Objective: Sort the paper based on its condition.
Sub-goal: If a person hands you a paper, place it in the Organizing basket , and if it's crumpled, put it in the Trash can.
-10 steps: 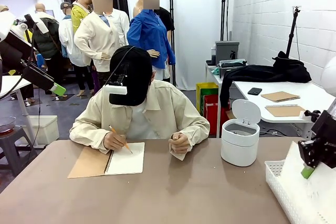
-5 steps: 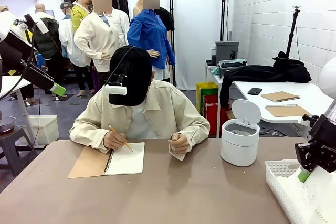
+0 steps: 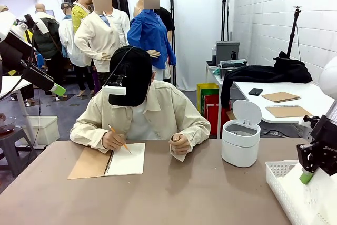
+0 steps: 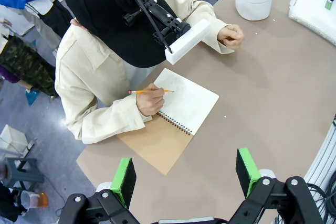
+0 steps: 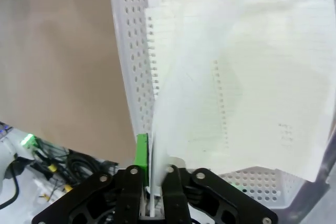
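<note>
**Right jaws pinching a sheet over the basket**

Jaws first, from the front view: your right gripper (image 3: 306, 177) hangs at the right edge, low over the white slotted plastic basket (image 3: 281, 183), with a thin white sheet of paper (image 3: 316, 196) hanging below it into the basket. Your left gripper (image 3: 59, 90) is raised well off to the left, far from the basket, so the right arm is the one placed for the drop. Across the brown surface (image 3: 174, 193) the person's hand (image 3: 113, 140) writes with a pencil in a spiral notebook with a brown kraft cover (image 3: 108, 162). A white round bin with its lid tipped up (image 3: 240, 140) stands between the person and the basket.

Left wrist view: your left jaws stand wide apart with nothing between the green pads (image 4: 124, 178), held high and short of the notebook (image 4: 173, 116).

Right wrist view: your right jaws are nearly closed, nipping the near edge of the sheet (image 5: 173, 108). It runs lengthways away from the jaws, standing on edge and bowed. Under it the basket (image 5: 126, 72) already holds flat sheets with ragged, hole-punched edges (image 5: 262, 93). Release here should let it fall straight in.
</note>
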Robot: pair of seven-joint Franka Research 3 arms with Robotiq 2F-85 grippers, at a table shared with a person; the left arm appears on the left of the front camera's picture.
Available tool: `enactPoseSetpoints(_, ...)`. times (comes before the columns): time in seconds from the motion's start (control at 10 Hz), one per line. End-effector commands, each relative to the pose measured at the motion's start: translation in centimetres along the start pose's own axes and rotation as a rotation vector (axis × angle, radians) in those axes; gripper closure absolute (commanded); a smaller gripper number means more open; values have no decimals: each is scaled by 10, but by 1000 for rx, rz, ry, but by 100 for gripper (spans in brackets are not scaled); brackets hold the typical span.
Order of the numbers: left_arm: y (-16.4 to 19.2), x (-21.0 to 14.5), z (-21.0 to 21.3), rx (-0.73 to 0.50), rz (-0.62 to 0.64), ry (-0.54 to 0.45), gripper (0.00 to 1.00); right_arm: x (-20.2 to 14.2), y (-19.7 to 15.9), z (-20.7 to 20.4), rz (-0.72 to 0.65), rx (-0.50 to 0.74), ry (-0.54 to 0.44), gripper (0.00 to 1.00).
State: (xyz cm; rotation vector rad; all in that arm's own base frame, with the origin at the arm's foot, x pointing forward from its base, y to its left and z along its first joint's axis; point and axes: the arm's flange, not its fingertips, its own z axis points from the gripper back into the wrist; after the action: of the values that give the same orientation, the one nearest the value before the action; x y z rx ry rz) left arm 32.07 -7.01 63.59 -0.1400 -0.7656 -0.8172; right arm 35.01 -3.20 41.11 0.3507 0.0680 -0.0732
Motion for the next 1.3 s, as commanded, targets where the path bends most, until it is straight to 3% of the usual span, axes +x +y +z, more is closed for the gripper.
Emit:
enactPoseSetpoints(0.0,1,0,1,3,-5,0,0,-2,2,14,-2,-133,4,40)
enactPoseSetpoints(0.2,1,0,1,3,-5,0,0,-5,5,24,20,-228,-6,2)
enactPoseSetpoints(0.8,1,0,1,3,-5,0,0,-9,25,66,97,-319,-151,0)
enactPoseSetpoints(1.0,1,0,1,3,-5,0,0,-18,52,80,247,-296,-196,0)
enactPoseSetpoints(1.2,1,0,1,3,-5,0,0,-25,84,87,414,-255,-181,0)
